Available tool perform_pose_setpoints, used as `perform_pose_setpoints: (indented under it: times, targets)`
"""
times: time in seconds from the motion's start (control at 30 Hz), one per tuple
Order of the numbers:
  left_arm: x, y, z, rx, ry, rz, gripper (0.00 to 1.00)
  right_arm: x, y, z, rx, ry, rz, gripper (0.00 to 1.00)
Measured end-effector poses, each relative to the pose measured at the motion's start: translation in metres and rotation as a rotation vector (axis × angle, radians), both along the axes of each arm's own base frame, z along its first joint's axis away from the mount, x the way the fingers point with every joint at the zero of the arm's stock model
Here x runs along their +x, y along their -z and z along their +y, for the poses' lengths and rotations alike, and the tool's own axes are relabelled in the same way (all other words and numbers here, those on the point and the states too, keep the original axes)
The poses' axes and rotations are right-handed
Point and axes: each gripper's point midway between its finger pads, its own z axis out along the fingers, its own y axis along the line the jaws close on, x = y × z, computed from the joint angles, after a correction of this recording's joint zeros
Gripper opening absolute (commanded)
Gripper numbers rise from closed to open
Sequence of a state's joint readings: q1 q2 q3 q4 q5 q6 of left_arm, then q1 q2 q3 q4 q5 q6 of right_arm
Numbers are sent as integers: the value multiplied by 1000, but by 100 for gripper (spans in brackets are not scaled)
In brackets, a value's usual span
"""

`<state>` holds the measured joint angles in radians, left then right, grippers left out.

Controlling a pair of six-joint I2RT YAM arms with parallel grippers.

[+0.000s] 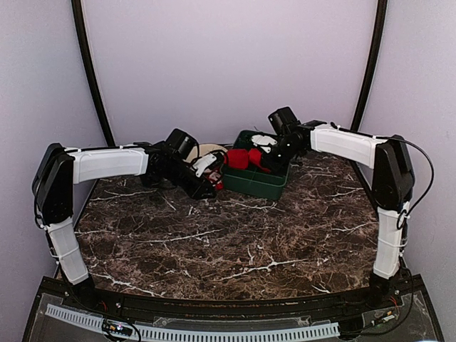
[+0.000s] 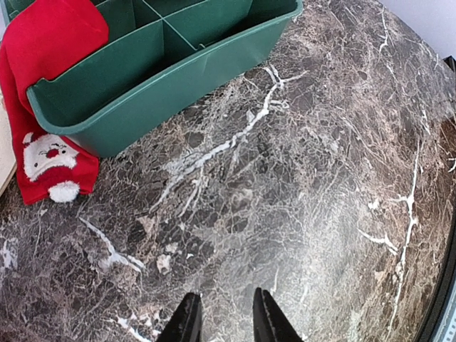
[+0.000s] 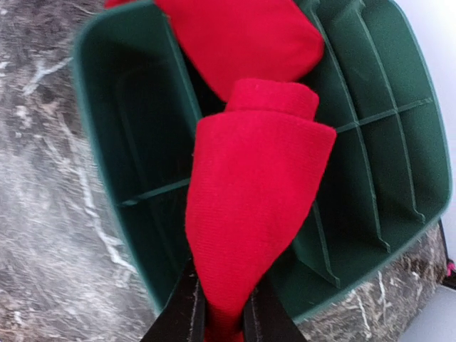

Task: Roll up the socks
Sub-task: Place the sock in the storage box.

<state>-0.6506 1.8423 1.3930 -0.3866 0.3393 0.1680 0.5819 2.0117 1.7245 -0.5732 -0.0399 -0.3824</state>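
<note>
The right gripper (image 3: 224, 317) is pinched tight on one red sock (image 3: 256, 206) — the sock's thin end is squeezed between the two fingers, and the rest of it fans out wide over the green bin (image 3: 399, 142). The top of this sock is folded over. The bin has little walls inside that split it into boxes. It sits on the table (image 1: 235, 235) close to the far edge, about in the middle. The other sock (image 2: 50, 35) hangs over a corner of the bin, the corner nearest the left arm. Part of it lies inside the bin and part drops down the outside wall onto the table. Its low end has a white Santa face (image 2: 46, 153) and a fluffy white ball (image 2: 64, 191). The left gripper (image 2: 226, 324) is low over the bare table, near the bin — its fingers stand apart and there is nothing between them
</note>
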Motion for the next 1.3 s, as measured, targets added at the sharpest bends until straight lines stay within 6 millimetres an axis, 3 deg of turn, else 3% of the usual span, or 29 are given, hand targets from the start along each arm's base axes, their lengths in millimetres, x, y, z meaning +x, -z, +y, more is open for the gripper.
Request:
perform_pose_setpoints:
  times: [0.1,0.23,0.63,0.93,1.3]
  targets:
    - [3,3,-2,1,-1,1,27,13,-2,-15,-29,16,-15,0]
    - [6,8,-4,3,-1,4,27,21,-4,-20,-51,-1,-31,0]
    - [25,-3,-18,-66,-42,3,30,0,31,-27,-125,-74,73,0]
    - [35,15,-19,-75,-96,61,30,-19,57,-32,-136,-95,163,0]
    - [44,20,-22,-80,-137,66,30,-32,69,-33,-128,-98,260,0]
